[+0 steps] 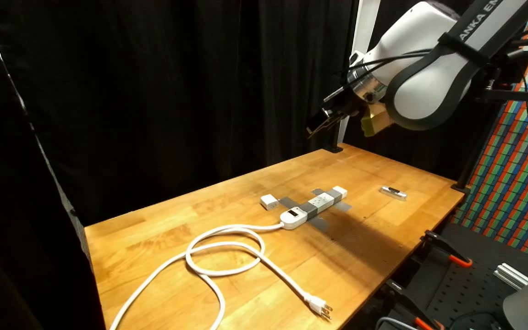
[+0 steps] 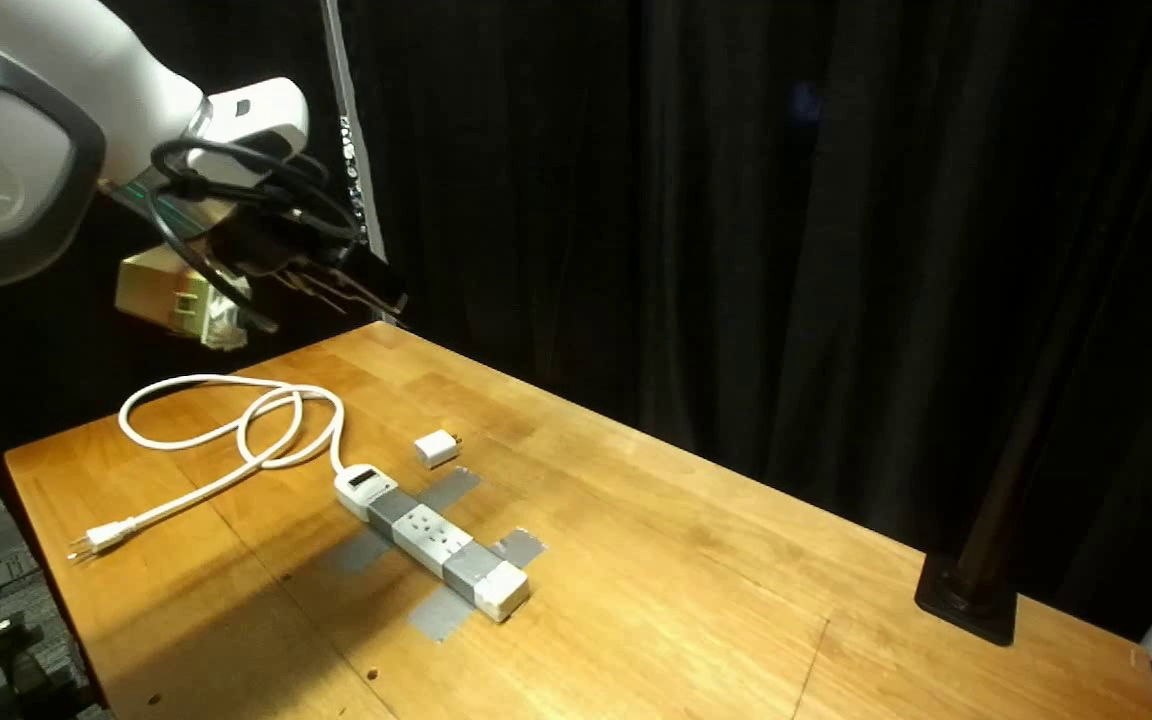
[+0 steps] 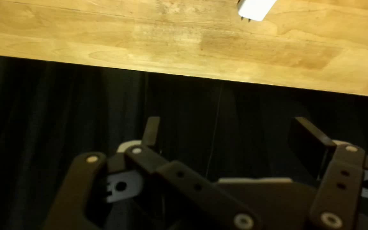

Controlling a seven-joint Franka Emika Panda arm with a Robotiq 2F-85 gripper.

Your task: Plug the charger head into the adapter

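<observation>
1. In an exterior view, the adapter [image 1: 321, 200] lies along the middle of the wooden tabletop [image 1: 264, 305], its rounded end toward the near left and its opposite end toward the far right
2. Grey tape [image 1: 287, 202] crosses the adapter and extends onto the tabletop on both sides
3. The charger head [image 1: 269, 202] is located on the tabletop just left of the adapter and apart from it
4. The white cable [image 1: 287, 277] forms a loop at the near left and terminates in a plug [image 1: 315, 302] close to the near right edge of the tabletop
5. A small silver and dark object [image 1: 393, 192] lies to the right of the adapter, and the arm [image 1: 420, 87] is positioned at the right, above tabletop level
6. In an exterior view, the outlets [image 2: 433, 530] of the adapter face upward; the charger head lies on the far side of the adapter, near its rounded end, with metal prongs [image 2: 455, 438] directed right
7. In the wrist view, the gripper [image 3: 225, 127] is spread, its two fingers [image 3: 152, 131] well apart, with the black curtain [image 3: 184, 105] visible between them
8. At the far edge of that view, right of centre, the charger head rests on the tabletop, partly cut off, well apart from the fingers
</observation>
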